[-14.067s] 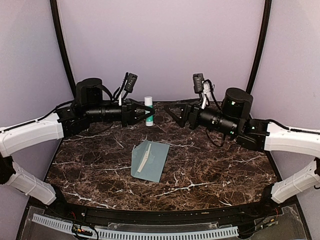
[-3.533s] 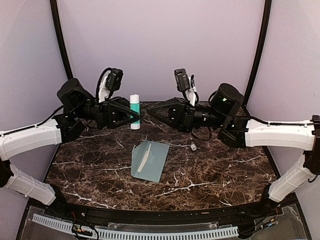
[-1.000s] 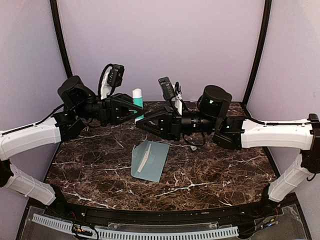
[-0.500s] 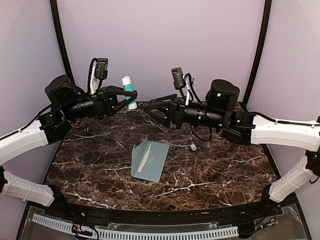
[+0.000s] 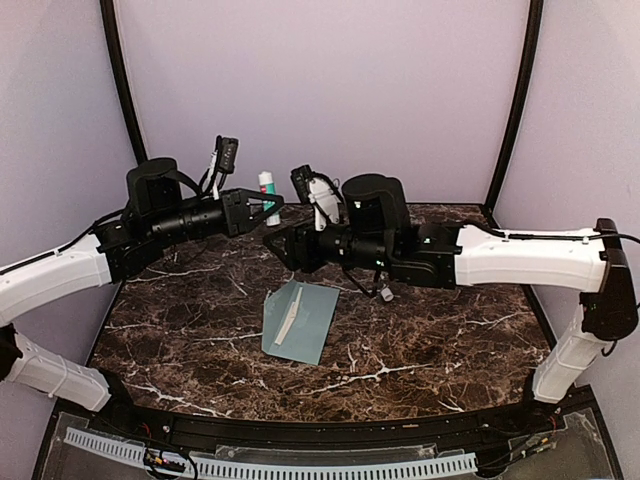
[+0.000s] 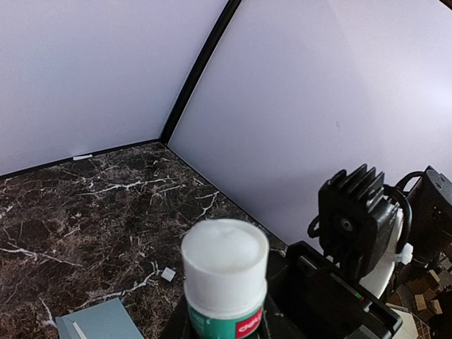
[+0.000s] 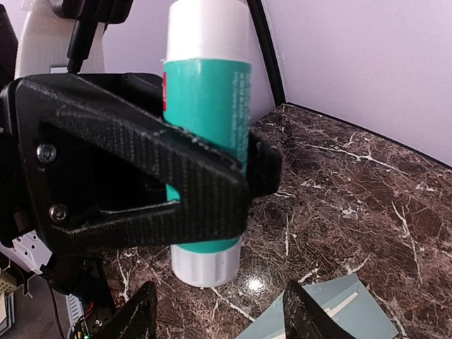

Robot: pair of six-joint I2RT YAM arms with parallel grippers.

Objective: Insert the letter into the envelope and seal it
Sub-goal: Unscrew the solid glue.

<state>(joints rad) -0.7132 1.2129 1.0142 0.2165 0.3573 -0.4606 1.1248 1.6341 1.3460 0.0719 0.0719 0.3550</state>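
Standing upright, a glue stick [image 5: 267, 188] is clamped in the left gripper [image 5: 272, 206], the right gripper [image 7: 222, 314] held parted and empty beside it; envelope [image 5: 310, 318] with letter [image 5: 286, 323] is laid flat on the table [image 5: 450, 335].

Top view high above table [image 5: 430, 340], wrist views close on glue stick [image 7: 206, 106], all sharing envelope [image 5: 315, 315]

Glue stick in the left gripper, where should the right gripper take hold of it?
Probably the glue stick's white bottom end, approached from the right, jaws level: the left gripper clamps the teal middle, leaving that round end bare beneath.
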